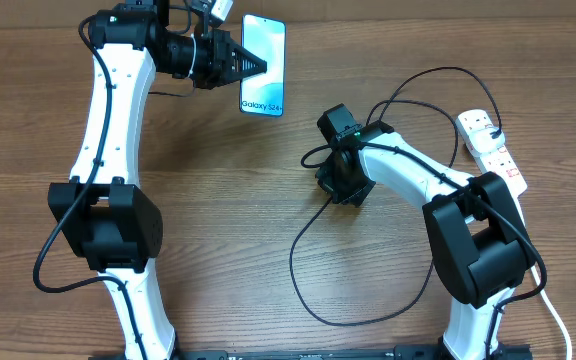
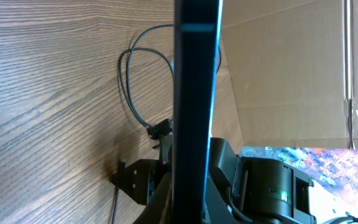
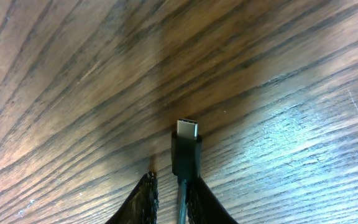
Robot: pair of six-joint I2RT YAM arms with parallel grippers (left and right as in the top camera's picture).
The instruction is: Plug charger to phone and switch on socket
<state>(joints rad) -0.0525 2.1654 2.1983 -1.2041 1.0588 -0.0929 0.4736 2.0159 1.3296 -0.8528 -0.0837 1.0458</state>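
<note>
The phone (image 1: 264,50), screen lit light blue with dark text at its near end, is held off the table at the back, with my left gripper (image 1: 258,67) shut on its left edge. The left wrist view has the phone (image 2: 194,93) edge-on between the fingers of the left gripper (image 2: 190,208). My right gripper (image 1: 338,188) points down at mid-table. Its narrowly open fingers straddle the charger's connector tip (image 3: 186,149), which lies on the wood. The cable rests against the right finger (image 3: 205,205), with a gap to the left one. The black cable (image 1: 293,262) loops across the table to the white socket (image 1: 490,148) at the right edge.
A thick white cord (image 1: 553,312) runs from the socket towards the front right corner. Brown cardboard (image 2: 278,74) stands behind the table's far edge. The charger's loops (image 2: 129,81) lie around and under the right arm.
</note>
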